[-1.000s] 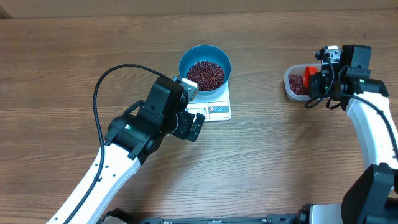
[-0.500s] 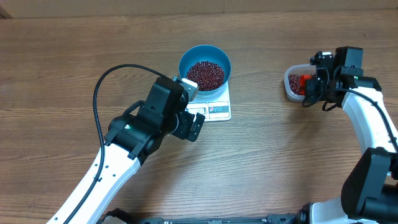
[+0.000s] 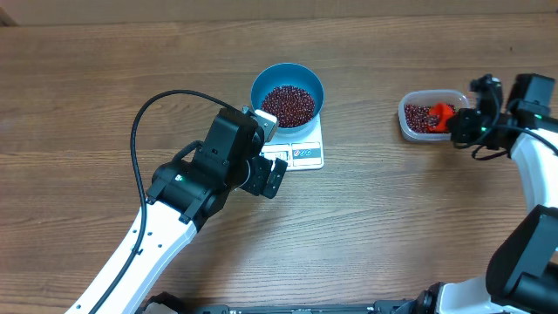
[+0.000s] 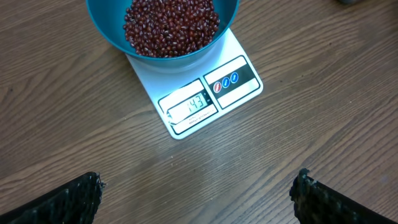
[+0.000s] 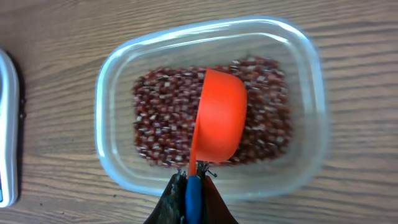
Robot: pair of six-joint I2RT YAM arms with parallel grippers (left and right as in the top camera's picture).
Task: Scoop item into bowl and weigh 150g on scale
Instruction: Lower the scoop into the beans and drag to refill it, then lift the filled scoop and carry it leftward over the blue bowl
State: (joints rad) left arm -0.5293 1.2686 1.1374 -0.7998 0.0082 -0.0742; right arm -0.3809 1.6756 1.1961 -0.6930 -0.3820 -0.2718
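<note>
Now the scoop (image 5: 221, 115) is being clamped by the right gripper (image 5: 191, 186) over the tub (image 5: 109, 124), the bowl (image 3: 288, 71) lying well to its left.

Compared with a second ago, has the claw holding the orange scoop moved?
Yes. The right claw shifted slightly rightward in the overhead view, still over the right part of the clear tub.

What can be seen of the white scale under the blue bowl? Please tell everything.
The scale is a small, flat, white rectangle, seemingly plastic, lying on the wooden table. The blue bowl of red-brown beans stands on its far part and overhangs it. Its near edge carries a display showing 143 and a dark panel with three round buttons, one red, two blue. The left fingers hover clear of it.
</note>
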